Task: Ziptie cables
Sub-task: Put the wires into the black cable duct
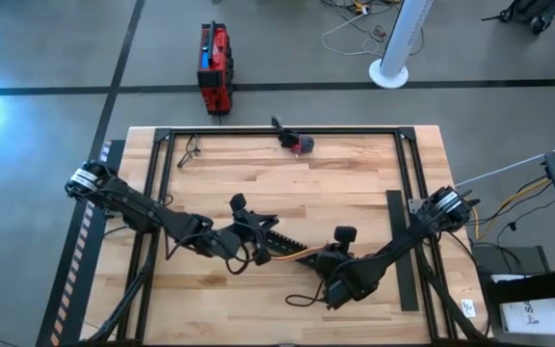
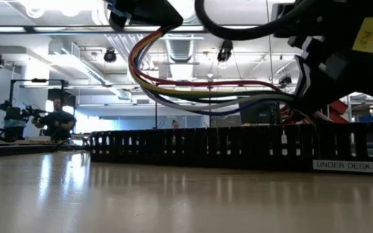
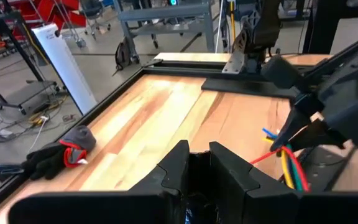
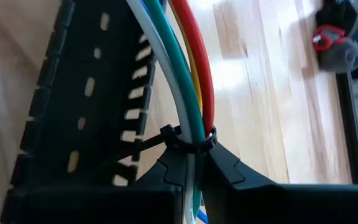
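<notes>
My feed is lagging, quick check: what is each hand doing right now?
Left hand: closed on one end of the bundle of thin coloured cables.
Right hand: closed on the cables just below a thin black zip tie.

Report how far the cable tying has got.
Done: a black zip tie already loops the cables. In hand: the right pincer is shut on the bundle just below that loop, and the left pincer holds the other end, lifted off the table. Left: whether the tie is fully tight cannot be told.

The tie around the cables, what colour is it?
Black. The zip tie loops around the cables, clearest in the right wrist view.
</notes>
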`<state>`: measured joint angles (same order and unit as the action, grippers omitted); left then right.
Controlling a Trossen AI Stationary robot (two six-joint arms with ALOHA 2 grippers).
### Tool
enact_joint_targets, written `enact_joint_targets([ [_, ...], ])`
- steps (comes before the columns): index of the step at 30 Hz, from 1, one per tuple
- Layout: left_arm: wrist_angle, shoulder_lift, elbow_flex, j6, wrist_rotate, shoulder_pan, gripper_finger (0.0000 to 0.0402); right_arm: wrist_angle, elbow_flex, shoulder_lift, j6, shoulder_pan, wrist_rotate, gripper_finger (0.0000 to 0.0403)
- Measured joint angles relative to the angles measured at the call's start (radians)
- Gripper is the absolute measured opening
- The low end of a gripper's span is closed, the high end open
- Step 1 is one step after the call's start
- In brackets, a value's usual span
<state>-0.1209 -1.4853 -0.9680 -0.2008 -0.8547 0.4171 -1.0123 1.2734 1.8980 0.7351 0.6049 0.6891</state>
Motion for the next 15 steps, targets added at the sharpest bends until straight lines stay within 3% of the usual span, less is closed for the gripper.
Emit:
enact_joint_targets([
  [15, 0.066, 0.024, 0.051, -0.084, 0.004, -0.044, 0.0038, 0.024, -0.004, 0.038, -0.074, 0.028, 0.042, 0.0009],
])
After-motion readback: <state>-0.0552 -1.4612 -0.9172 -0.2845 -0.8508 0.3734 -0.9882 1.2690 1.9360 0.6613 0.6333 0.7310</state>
